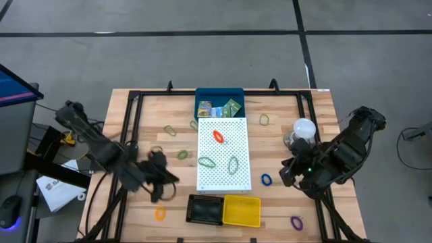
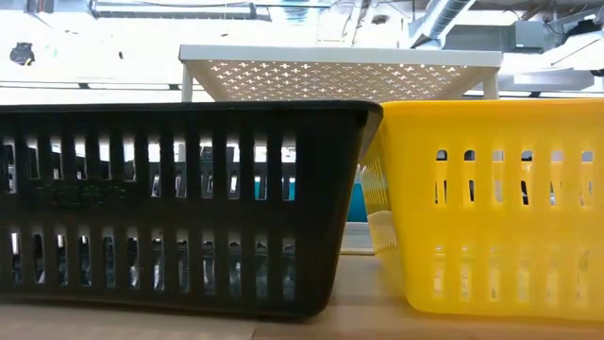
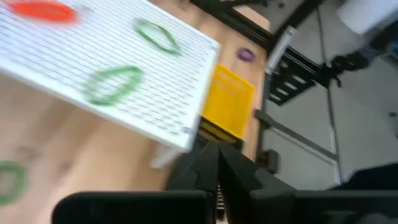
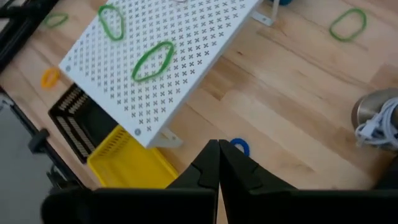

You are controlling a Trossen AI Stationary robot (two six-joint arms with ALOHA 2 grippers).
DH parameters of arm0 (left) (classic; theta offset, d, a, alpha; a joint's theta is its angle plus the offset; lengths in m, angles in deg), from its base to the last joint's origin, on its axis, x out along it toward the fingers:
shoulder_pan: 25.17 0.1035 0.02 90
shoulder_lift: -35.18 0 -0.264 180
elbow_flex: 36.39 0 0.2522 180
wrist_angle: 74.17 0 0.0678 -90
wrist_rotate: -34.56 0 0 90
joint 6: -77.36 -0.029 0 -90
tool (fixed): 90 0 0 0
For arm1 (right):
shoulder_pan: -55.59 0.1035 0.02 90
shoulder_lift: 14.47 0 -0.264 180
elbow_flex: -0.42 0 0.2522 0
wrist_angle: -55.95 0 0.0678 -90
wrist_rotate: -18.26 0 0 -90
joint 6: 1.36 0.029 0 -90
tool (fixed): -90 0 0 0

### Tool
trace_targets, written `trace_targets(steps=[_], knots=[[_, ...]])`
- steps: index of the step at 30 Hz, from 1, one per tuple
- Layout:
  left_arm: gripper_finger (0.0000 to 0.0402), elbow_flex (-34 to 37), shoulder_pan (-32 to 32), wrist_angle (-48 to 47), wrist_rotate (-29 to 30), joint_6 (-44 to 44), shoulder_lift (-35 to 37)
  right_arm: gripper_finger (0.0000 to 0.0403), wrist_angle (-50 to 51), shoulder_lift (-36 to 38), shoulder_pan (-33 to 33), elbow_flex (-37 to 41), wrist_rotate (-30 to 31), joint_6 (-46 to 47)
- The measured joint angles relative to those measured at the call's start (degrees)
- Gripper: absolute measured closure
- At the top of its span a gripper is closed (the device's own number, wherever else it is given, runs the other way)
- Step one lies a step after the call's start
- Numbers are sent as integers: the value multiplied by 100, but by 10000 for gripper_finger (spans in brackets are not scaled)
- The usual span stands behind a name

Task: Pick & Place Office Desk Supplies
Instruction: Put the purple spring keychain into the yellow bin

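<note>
**Both arms hover with jaws clenched, bands scattered**

Nearest sit the black basket (image 1: pixel 204 210) and yellow basket (image 1: pixel 241 210). Left gripper (image 1: pixel 164 181) and right gripper (image 1: pixel 286 173) flank the white perforated board (image 1: pixel 223 177), each empty. On the board lie green bands (image 1: pixel 206 162) and a red band (image 1: pixel 219 136); a blue band (image 1: pixel 266 180) rests on the counter (image 1: pixel 155 115). Farthest, printed packets (image 1: pixel 226 108) fill the blue tray (image 1: pixel 219 93)

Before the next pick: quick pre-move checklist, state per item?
1. left gripper empty: ok, fingers shut on nothing, beside the white perforated board.
2. right gripper empty: ok, shut, hovering near the blue band.
3. Open fingers before grasping: not ok, both shut.
4. yellow basket and black basket reachable at the table's front edge: ok.
5. Bands on the board: red band and two green ones not yet moved.
</note>
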Motion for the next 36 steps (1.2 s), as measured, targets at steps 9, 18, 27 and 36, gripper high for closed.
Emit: trace_targets(steps=[9,18,27,36], knots=[[401,0,813,-628,70,-1415,1218,403,2,-415,-49,-1,-61,640],[402,0,1886,-1065,63,-2907,2118,403,2,-957,-55,0,-1200,801],[401,0,2558,-1122,-22,-3631,2395,403,3,-1339,29,118,-2445,2186],[402,0,2756,-1114,-21,-3665,2271,403,-1025,-1172,817,955,-3180,3084]])
